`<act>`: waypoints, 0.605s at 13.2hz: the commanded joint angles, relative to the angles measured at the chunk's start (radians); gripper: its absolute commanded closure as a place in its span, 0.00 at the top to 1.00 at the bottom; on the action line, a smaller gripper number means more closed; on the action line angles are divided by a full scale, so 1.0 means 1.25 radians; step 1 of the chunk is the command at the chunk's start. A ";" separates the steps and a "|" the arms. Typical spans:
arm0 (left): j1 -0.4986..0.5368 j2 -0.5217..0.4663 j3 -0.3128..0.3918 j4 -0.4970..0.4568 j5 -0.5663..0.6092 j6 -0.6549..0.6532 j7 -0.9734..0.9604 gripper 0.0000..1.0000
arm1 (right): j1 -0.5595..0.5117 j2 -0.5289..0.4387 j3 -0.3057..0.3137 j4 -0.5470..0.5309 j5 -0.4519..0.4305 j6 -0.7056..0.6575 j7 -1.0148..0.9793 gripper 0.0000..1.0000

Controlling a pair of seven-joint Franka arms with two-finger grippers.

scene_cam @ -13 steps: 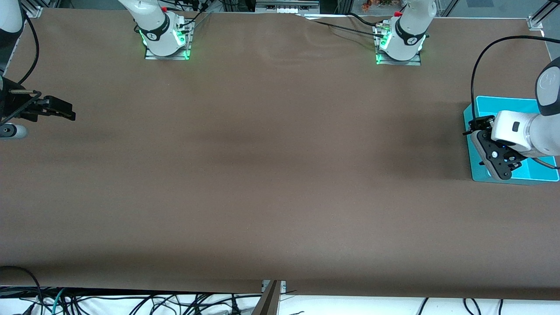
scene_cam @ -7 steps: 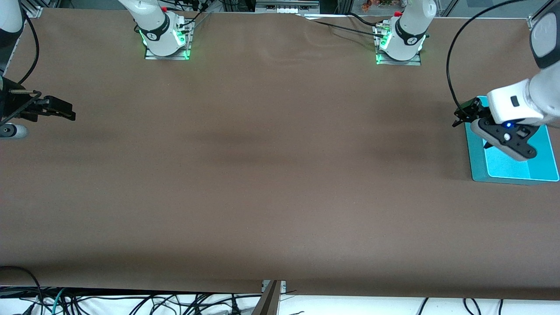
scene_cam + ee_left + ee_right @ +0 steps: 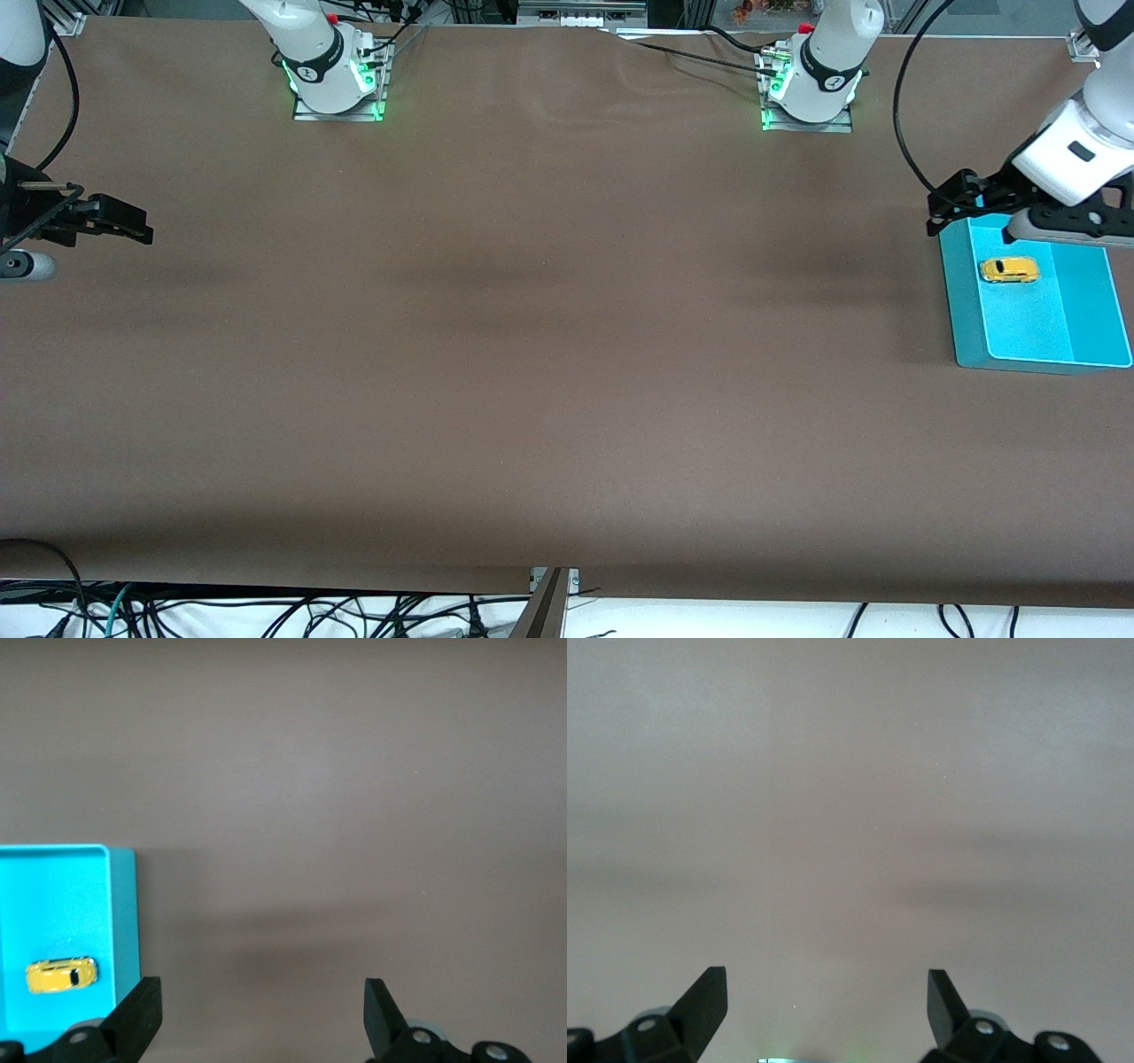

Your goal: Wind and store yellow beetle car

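Black-fingered and spread wide with nothing held, the left gripper [image 3: 261, 1014] hangs over the farther edge of the shallow turquoise plastic tray [image 3: 961, 301]. Just below it, inside that tray, lies the tiny rounded yellow beetle car [image 3: 1009, 269]. Storing looks finished; only pulling away seems left. The right gripper [image 3: 827, 1010], equally open, waits at the table's other end.

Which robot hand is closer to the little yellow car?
The left one. The left gripper, open, hangs over the edge of the blue tray where the yellow beetle car lies. The right gripper, open, waits at the right arm's end of the table.
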 commanded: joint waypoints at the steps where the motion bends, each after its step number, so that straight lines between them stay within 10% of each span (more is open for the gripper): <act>1: 0.014 -0.003 0.000 -0.013 -0.018 0.012 -0.013 1.00 | 0.000 0.002 0.000 0.010 0.010 -0.002 0.004 1.00; 8: 0.013 0.090 0.000 0.113 -0.007 -0.075 -0.002 1.00 | 0.000 0.002 0.000 0.010 0.010 -0.002 0.004 1.00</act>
